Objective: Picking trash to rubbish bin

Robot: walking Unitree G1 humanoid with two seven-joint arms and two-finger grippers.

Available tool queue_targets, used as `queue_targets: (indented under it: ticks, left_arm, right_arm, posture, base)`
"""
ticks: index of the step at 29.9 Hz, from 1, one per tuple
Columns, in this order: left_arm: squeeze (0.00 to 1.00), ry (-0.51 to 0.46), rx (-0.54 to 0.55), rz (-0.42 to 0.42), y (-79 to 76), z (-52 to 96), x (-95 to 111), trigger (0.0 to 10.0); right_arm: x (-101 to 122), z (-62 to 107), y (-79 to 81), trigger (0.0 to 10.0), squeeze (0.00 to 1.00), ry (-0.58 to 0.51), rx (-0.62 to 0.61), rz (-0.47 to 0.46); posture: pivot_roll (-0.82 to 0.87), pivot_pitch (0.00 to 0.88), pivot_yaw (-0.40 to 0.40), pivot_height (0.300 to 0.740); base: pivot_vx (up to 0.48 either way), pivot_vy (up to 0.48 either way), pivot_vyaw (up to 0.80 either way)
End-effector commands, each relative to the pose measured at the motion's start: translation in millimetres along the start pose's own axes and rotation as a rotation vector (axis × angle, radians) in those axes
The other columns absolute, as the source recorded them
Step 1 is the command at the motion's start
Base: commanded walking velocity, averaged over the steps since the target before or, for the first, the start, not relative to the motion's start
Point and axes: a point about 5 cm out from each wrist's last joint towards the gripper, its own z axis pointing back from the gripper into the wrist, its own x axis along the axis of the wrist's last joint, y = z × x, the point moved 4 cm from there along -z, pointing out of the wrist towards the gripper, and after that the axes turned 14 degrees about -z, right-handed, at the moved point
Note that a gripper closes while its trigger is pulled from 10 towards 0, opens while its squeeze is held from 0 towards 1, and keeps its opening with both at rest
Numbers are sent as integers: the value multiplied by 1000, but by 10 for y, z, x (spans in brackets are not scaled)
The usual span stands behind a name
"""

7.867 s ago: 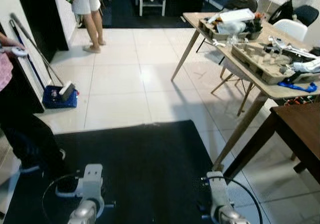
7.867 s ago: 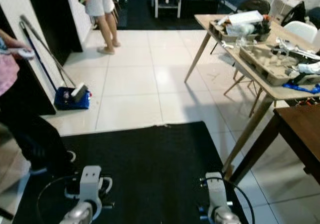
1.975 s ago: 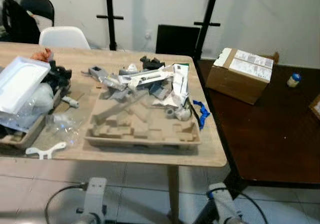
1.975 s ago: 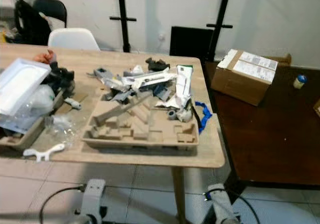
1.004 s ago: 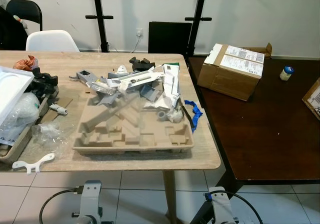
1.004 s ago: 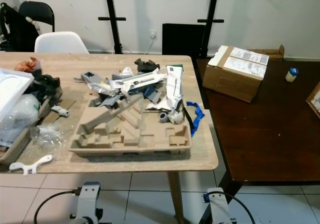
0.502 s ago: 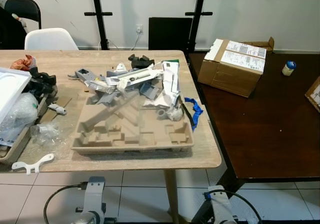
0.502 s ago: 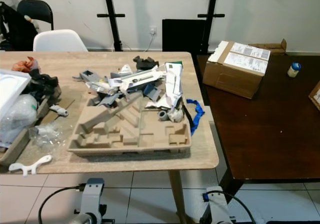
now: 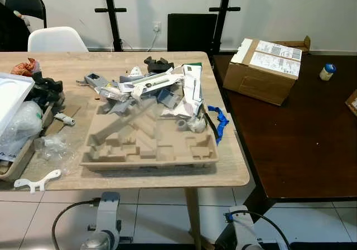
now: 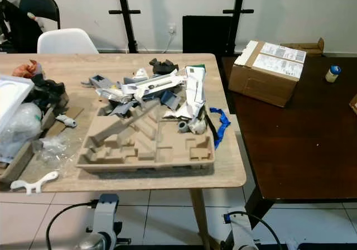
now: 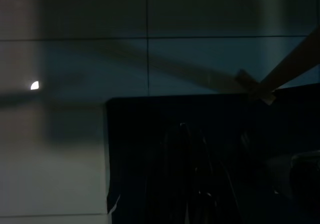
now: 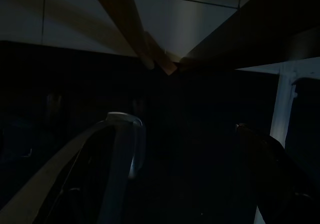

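Robot stands at the near edge of the light wooden table [image 9: 234, 172]. Both arms hang idle below it at 6 o'clock: left gripper [image 11: 192, 184] and right gripper [image 12: 165, 184] sit in dark shade over the floor, and I cannot tell whether either set of fingers is apart or together.

Judged step: reach for the first piece of trash; no bin is in sight. To do it well: raise one arm above table height first, clear the edge, then take a loose single item, not the tangle.

Left to right on the table:
- 9 o'clock: shallow brown tray [image 9: 19, 159] holding a clear plastic bag [image 9: 19, 127] with a white foam lid [image 9: 8, 96] tilted over it.
- White plastic bracket [image 9: 34, 181] near the front edge, crumpled clear film [image 9: 53, 145] just beside the tray.
- Centre: moulded brown pulp packaging tray [image 9: 149, 149], compartments mostly bare; grey and white packaging scraps [image 9: 153, 88] heaped over its 12 o'clock rim.
- Blue strap [image 9: 218, 121] at its 3 o'clock side.

Farther right, dark wooden table [image 9: 301, 149] carries a taped cardboard box [image 9: 265, 71], shut, contents hidden, and a small blue-capped bottle [image 9: 327, 71].
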Motion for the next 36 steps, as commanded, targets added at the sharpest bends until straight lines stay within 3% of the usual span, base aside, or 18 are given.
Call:
queue_targets:
  ticks: [1,5,10,13,24,29,36]
  left_arm:
    - [0,-9,-56,-84,-97,15,-27,10000]
    - [0,-7,-61,-102,-60,39,-63,10000]
    - [0,18,19,-6,95,81,-161,10000]
    - [0,44,23,27,54,89,-235,10000]
    - [0,67,-14,-26,-140,35,-204,10000]
    - [0,89,-11,-36,-137,35,-234,10000]
    - [0,105,58,27,24,89,-341,10000]
  right_arm:
    - [-42,12,-36,10000,0,7,-2,5]
    - [3,16,-93,10000,0,-2,-4,18]
    - [17,27,-190,10000,0,5,-24,30]
    - [-34,28,-152,10000,0,15,-18,31]
    - [-83,30,-106,10000,0,21,-7,39]
    - [-75,35,-158,10000,0,20,-23,30]
    - [-150,60,-271,10000,0,48,-52,29]
  posture:
    - [-94,96,-1,740]
    - [-95,108,2,740]
    - [-77,115,-16,740]
    - [-81,103,-18,740]
    - [-96,100,-9,740]
    - [-100,98,-11,740]
    - [-62,75,-23,740]
  base:
    - [0,0,0]
    - [0,0,0]
    - [0,0,0]
    - [0,0,0]
    - [0,0,0]
    - [0,0,0]
    - [0,0,0]
